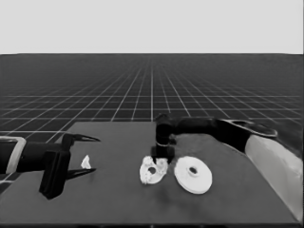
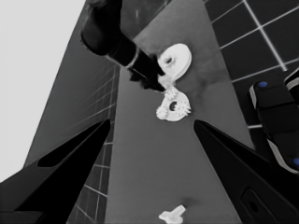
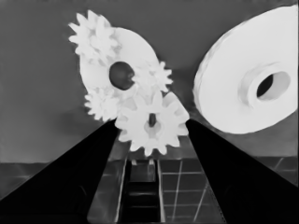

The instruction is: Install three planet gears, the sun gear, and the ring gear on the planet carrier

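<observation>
Smaller round part (image 3: 105,58) partly hidden by gears (image 3: 152,122).

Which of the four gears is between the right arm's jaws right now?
The gear nearest the right gripper, between its jaws at the smaller round part's rim; it appears held. The other three gears lie on that part, beyond the fingertips.

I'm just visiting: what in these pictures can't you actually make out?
- Head view: the gears on the smaller round part merge into a lump, and the right hand covers its far edge.
- Right wrist view: whether the gear between the fingers is seated or only held above; the larger round part is cut off by the edge.
- Left wrist view: the thin white piece is cut off at the edge.
</observation>
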